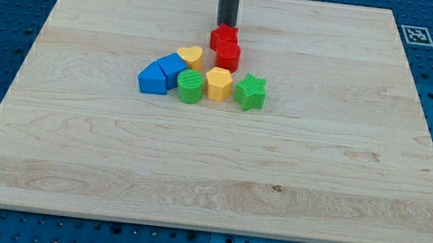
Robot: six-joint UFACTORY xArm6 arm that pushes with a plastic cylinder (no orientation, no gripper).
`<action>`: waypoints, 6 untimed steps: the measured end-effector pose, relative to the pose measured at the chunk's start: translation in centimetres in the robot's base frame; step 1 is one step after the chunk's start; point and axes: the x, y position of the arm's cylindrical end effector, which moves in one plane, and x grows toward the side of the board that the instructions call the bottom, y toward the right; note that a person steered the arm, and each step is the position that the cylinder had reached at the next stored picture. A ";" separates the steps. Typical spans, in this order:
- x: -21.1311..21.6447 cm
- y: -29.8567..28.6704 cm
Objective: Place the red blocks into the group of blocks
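my tip [226,25] at the top-side red block [224,36], near the worktop's top edge | second red block [228,55] touches it, just above the yellow block [218,83] | I run no pincer, only a rod

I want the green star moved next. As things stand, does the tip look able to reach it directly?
Probably not directly. My tip sits at the view's top side of the two red blocks, which lie between it and the green star; it would likely need to go around them.

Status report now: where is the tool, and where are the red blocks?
My tip just above the red blocks, toward view's top. Reds touching the group. Nothing in the way.
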 end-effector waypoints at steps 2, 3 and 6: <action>-1.4 2.0; -1.2 4.6; 1.4 2.7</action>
